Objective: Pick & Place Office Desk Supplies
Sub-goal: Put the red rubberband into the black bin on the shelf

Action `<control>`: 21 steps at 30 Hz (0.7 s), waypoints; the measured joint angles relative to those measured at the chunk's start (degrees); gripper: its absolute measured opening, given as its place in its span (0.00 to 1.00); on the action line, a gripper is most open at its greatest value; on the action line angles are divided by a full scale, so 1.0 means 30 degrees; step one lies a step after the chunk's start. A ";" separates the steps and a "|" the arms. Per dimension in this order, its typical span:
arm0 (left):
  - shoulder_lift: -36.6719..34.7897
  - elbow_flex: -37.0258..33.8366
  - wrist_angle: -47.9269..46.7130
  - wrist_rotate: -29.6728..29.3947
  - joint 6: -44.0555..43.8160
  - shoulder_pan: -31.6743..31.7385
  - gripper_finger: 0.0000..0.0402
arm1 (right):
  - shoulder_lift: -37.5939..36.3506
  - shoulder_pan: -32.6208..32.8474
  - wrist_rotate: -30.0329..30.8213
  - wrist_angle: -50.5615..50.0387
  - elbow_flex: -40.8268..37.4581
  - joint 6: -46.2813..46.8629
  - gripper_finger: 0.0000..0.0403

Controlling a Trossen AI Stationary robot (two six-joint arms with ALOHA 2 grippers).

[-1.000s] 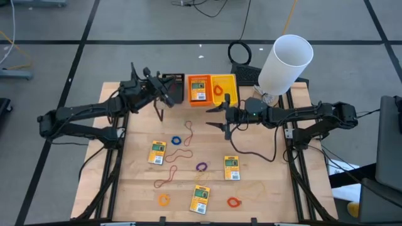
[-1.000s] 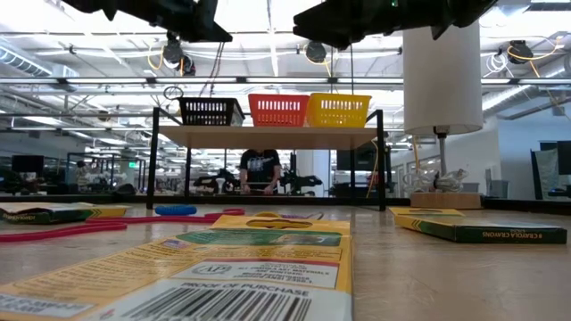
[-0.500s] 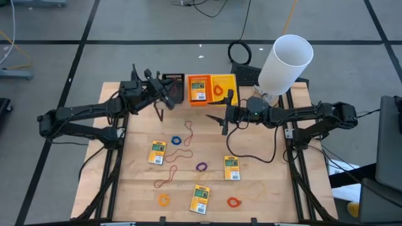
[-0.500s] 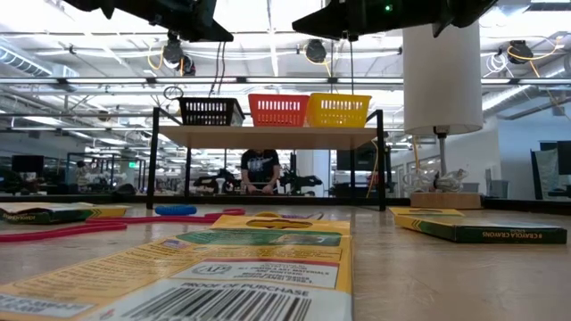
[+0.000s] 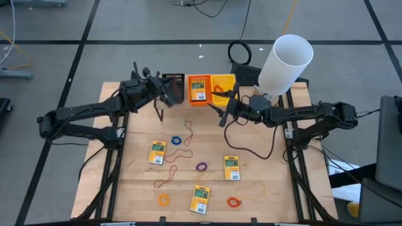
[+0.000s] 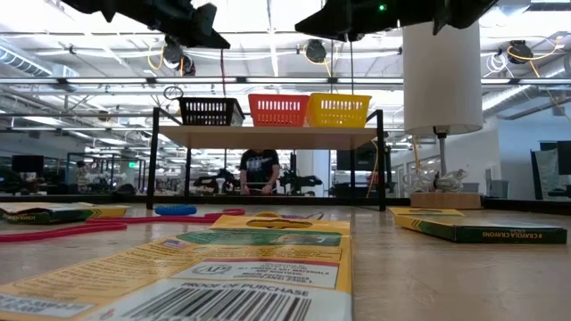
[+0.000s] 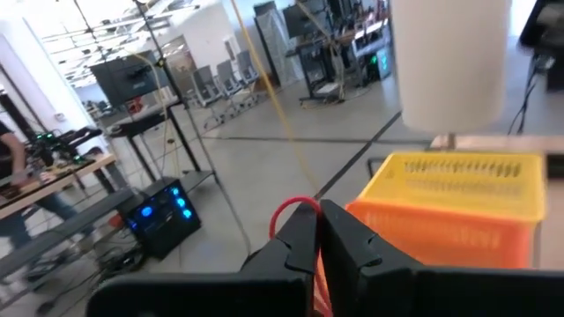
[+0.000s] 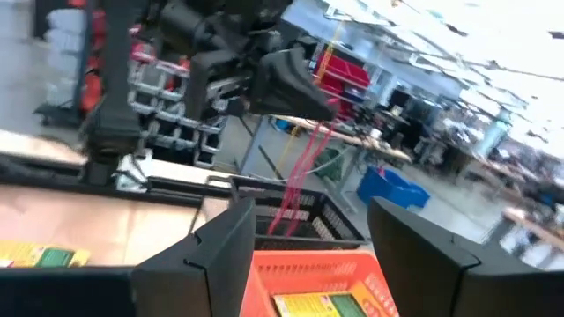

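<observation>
Left pincer (image 7: 319, 231) clamps red rubber band (image 7: 291, 211) — loop clearest from wrists; right pincer (image 8: 304, 238) spread, empty.

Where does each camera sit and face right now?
High: overhead, straight down on wooden table; both arms show.
Low: table height, across flat yellow labelled pack; arm undersides above.
Left wrist: past shut left end effector pinching thin red rubber-band loop, toward orange plastic bin.
Right wrist: past open right end effector toward that bin.
Shared: both wrists show the loop.
</observation>
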 joint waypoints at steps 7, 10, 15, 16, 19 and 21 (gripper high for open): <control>0.0001 0.0000 -0.1259 -0.1470 -0.1820 0.1111 0.19 | 0.0000 0.0212 -0.0121 -0.0063 0.0000 0.1649 0.52; 0.0001 0.0000 -0.2042 -0.1338 -0.3364 0.1572 0.28 | 0.0000 0.0466 -0.0115 -0.0195 0.0000 0.1581 0.52; 0.0000 0.0000 -0.4035 0.1746 -0.6569 0.2086 0.42 | 0.0000 0.0830 -0.0099 -0.0760 0.0000 0.1738 0.52; -0.0002 0.0000 -0.4451 0.2402 -0.7209 0.2164 0.44 | 0.0000 0.0903 -0.0084 -0.0954 0.0000 0.1746 0.52; 0.0001 0.0000 -0.5350 0.3336 -0.8299 0.2253 0.49 | 0.0000 0.1048 -0.0079 -0.1371 0.0000 0.1741 0.52; 0.0001 -0.0007 -0.5339 0.3372 -0.8424 0.2252 0.51 | 0.0000 0.1064 -0.0092 -0.1756 0.0000 0.1746 0.52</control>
